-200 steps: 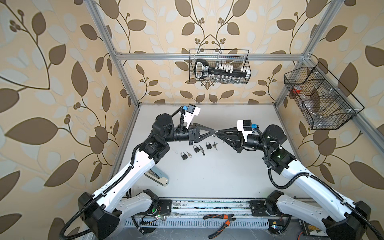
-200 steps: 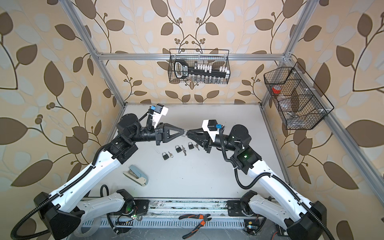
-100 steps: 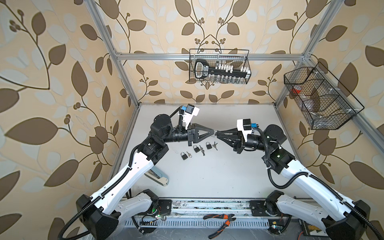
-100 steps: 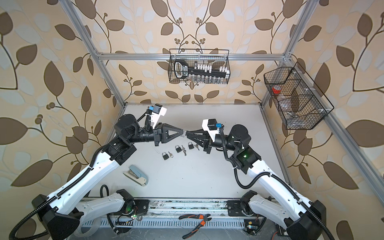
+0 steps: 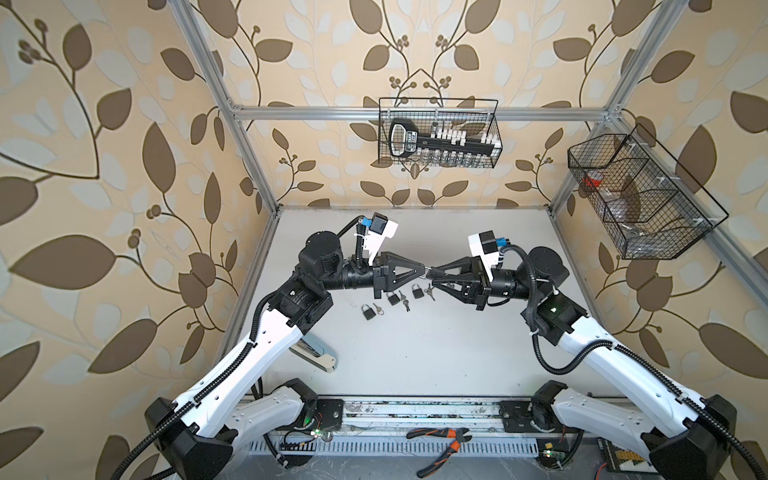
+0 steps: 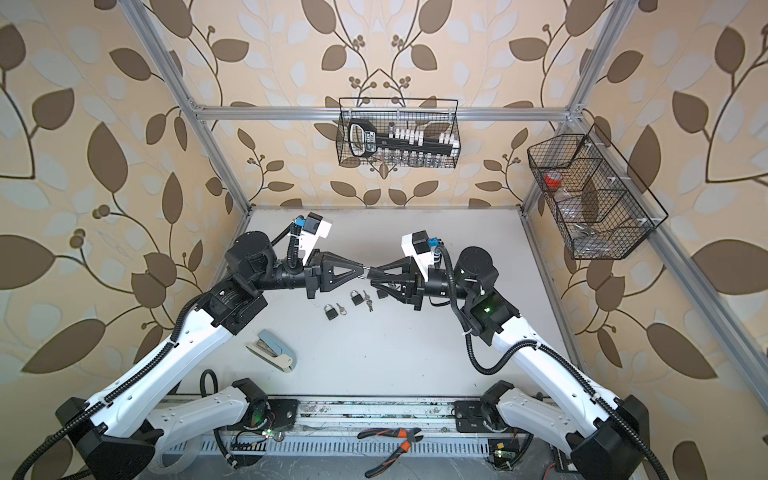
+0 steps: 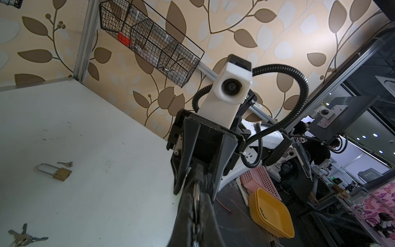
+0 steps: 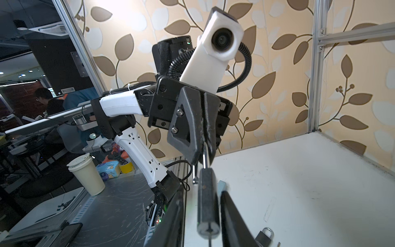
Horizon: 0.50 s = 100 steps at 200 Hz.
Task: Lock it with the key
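White tabletop: a row of small locks, and a stapler.
The table (image 5: 415, 357) bears three padlocks (image 5: 367, 311) in a slanting row around its middle, the leftmost nearest and the rightmost farthest. Each has keys (image 5: 378, 307) lying just beside it on its right. A grey stapler (image 5: 316, 355) lies nearer, close to the left edge and well apart from the row.

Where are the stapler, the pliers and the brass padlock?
stapler (image 6: 271, 348), in a top view, on its blue-grey top
pliers (image 6: 400, 448), in a top view, on an orange handle
brass padlock (image 7: 62, 173), left wrist view, on its body
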### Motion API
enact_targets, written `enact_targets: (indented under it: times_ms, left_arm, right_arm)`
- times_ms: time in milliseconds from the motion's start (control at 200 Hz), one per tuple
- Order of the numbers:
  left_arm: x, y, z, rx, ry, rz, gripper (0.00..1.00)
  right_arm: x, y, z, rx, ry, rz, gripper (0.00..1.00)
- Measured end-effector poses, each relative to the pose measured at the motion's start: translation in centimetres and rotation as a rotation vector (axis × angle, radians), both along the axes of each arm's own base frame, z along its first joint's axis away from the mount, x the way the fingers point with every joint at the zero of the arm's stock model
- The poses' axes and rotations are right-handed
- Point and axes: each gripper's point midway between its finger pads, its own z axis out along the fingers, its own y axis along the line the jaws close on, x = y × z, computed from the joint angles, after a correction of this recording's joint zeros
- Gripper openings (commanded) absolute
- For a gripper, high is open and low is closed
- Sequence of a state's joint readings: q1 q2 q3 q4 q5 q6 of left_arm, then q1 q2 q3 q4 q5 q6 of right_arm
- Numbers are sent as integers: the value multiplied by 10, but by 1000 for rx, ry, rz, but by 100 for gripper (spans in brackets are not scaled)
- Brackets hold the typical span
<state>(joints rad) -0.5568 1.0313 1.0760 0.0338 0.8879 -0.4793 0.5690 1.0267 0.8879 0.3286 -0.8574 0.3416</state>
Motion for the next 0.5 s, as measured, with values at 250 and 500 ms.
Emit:
enact_targets:
  times_ms: [250,500]
  left_arm:
    - [-1,0,2,-7,-3,-4,0]
    - [-1,0,9,-29,-14,-5,0]
  right_arm:
    - [-5,-7,25,77,-70,-24,42]
    - [0,-4,23,90,-62,-21,42]
